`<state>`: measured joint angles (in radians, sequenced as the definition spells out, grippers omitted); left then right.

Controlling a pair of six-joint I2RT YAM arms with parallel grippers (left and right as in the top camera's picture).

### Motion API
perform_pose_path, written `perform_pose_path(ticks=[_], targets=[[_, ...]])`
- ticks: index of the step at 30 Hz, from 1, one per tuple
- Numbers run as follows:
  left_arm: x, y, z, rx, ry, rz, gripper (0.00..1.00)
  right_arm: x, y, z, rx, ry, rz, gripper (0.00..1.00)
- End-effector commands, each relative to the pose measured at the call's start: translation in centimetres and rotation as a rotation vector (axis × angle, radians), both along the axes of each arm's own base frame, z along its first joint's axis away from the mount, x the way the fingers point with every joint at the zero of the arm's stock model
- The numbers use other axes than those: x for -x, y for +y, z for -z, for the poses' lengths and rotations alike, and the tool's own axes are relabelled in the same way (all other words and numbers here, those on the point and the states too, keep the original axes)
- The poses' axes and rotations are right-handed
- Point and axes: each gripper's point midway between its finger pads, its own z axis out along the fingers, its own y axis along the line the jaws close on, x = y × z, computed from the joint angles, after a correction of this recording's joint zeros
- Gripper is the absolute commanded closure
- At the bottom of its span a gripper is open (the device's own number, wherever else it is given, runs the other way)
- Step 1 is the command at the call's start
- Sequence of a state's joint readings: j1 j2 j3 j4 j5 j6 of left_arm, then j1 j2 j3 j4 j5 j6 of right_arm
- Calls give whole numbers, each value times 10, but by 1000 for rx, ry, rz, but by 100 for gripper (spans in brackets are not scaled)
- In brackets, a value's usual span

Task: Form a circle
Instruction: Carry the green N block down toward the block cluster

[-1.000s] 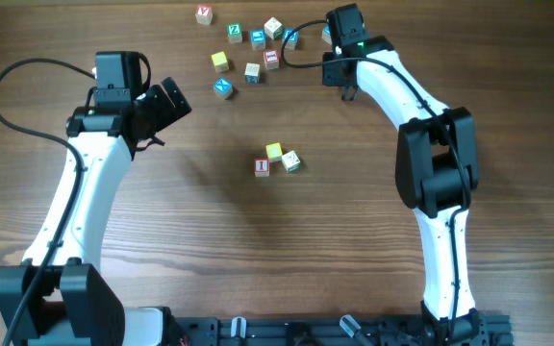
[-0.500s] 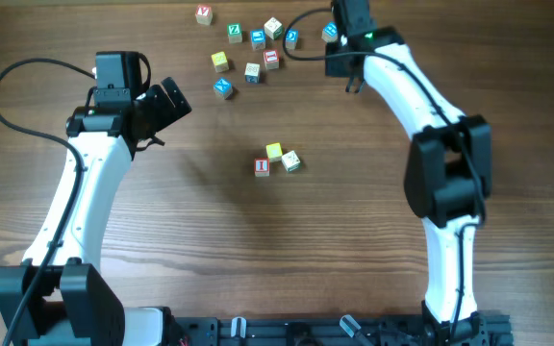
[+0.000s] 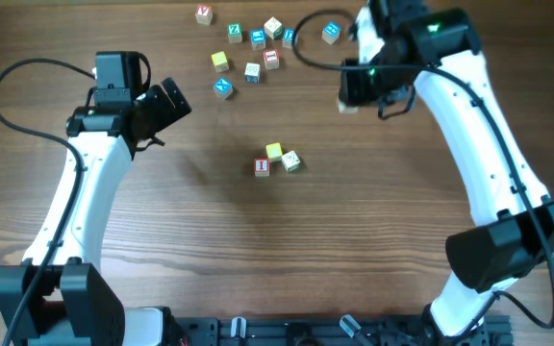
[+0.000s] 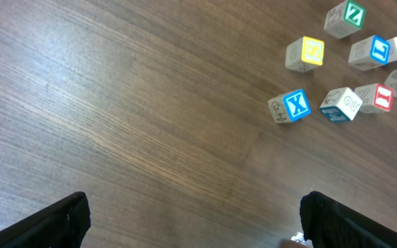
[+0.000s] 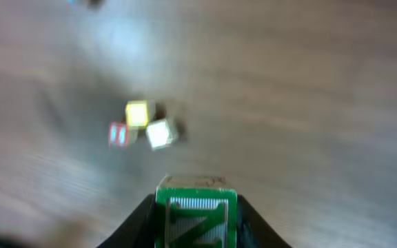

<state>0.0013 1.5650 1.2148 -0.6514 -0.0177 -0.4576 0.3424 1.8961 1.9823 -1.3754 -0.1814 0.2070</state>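
The circle (image 3: 276, 160), just three cubes at mid-table, is unchanged. The right gripper (image 3: 352, 96) has left the scattered cubes (image 3: 252, 70), clamped on a green N cube (image 5: 196, 219). The left gripper (image 3: 166, 99) keeps its fingers spread wide.

Three cameras cover my table (image 3: 373, 250): overhead and both wrists.
Overhead looks straight down on the whole surface. My left wrist view slants close onto the loose cubes (image 4: 341, 103) by the far edge; the right, blurred, looks past its held green N cube (image 5: 196, 217) at the mid-surface cluster (image 5: 138, 114). Overhead shares both.
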Motion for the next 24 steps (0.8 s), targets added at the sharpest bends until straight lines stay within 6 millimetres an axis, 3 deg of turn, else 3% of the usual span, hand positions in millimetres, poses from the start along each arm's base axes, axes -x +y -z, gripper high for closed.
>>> perform_pose_path(ticks=[1, 7, 11, 14, 18, 24], targets=[[0, 2, 1, -6, 3, -5, 0, 37, 28, 23, 15, 119, -115, 75], [0, 2, 1, -6, 3, -5, 0, 100, 46, 91, 111, 306, -256, 77], [0, 2, 1, -6, 3, -5, 0, 119, 55, 135, 122, 321, -305, 76], [0, 2, 1, -6, 3, -5, 0, 129, 62, 156, 126, 311, -342, 76], [0, 2, 1, -6, 3, -5, 0, 131, 70, 179, 162, 240, -388, 75], [0, 2, 1, -6, 3, -5, 0, 105, 75, 196, 220, 66, -388, 73]])
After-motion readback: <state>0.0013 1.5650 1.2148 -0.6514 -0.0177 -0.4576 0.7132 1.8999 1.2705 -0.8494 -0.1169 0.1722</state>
